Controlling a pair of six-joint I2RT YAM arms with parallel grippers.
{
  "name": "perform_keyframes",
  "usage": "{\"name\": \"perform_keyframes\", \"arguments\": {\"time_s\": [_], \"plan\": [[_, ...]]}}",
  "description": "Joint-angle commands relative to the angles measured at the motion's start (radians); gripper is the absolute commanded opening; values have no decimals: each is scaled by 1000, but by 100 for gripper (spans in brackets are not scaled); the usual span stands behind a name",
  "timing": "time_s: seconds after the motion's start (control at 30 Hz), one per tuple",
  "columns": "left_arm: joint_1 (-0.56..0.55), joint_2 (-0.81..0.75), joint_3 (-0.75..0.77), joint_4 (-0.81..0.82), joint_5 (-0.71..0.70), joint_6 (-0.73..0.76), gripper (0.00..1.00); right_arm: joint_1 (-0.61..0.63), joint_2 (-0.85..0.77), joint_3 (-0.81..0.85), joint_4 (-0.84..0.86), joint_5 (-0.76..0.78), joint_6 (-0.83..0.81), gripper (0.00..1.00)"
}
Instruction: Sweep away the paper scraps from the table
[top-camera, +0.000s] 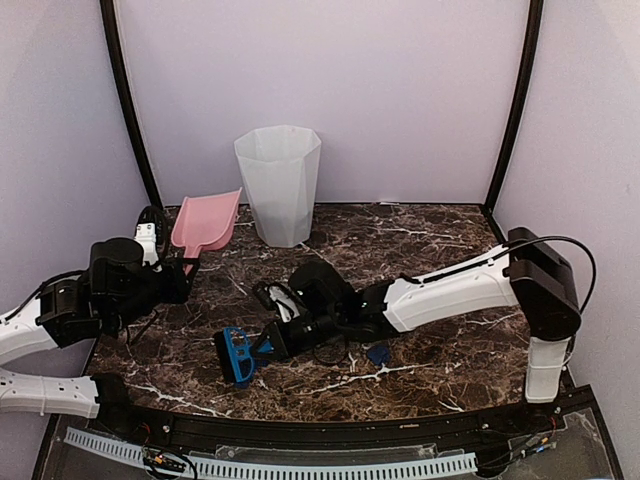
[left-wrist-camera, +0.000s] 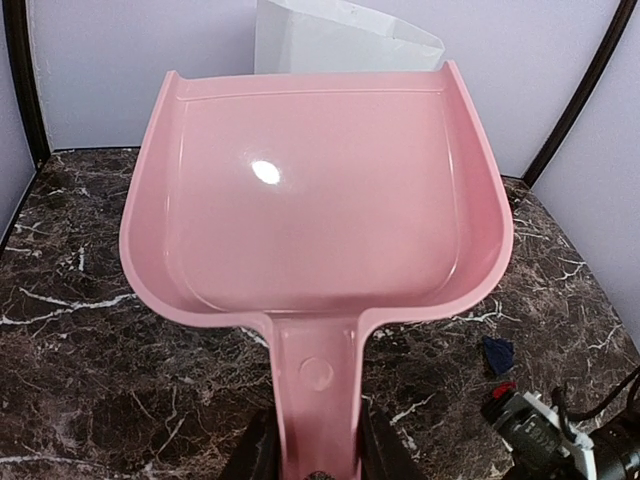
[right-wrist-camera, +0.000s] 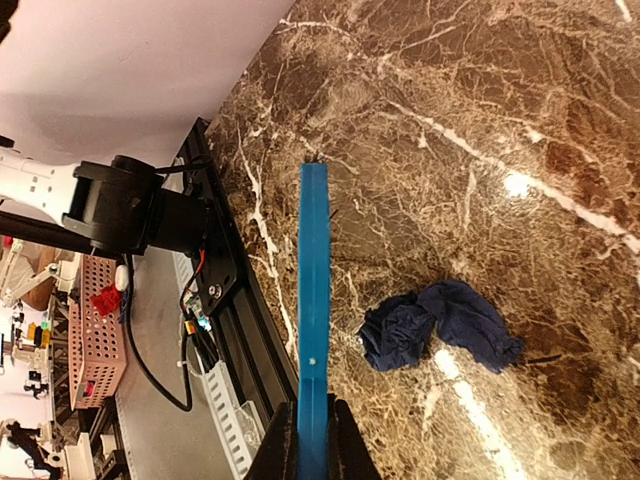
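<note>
The top camera looks down from high behind the near edge of the table (top-camera: 430, 240), toward the white bin (top-camera: 278, 185). The left wrist camera, close over the pink dustpan (left-wrist-camera: 320, 200), faces that bin too. The right wrist camera, low along the blue brush (right-wrist-camera: 313, 300), shows table well short of the bin.

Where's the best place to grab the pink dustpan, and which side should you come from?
Grab the pink dustpan by its narrow flat handle, coming from the back end, opposite the scoop's open lip. The tray is wide with raised walls, probably too broad for two fingers. The handle fits between them, and the left gripper is clamped on it exactly there.
</note>
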Motion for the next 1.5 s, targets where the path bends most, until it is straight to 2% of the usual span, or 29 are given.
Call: {"name": "perform_keyframes", "arguments": {"time_s": [0.0,0.3,0.73,1.07,1.27,1.47], "plan": [[-2,-17,-13,-11,-40,-15,0,15,75,83,-12,23,52,0],[-1,-25,-21,-5,-40,-13,0,6,52,56,-246,256,38,0],[-2,34,-27,64,56,40,0,-130,-305,-337,-361,470,22,0],[-2,78,-24,94,168,62,0,-156,-537,-337,-329,391,-135,0],[-3,122,-19,114,291,78,0,-169,-576,-261,-452,615,-206,0],[-30,172,37,23,376,71,0,-188,-638,-286,-473,854,-302,0]]}}
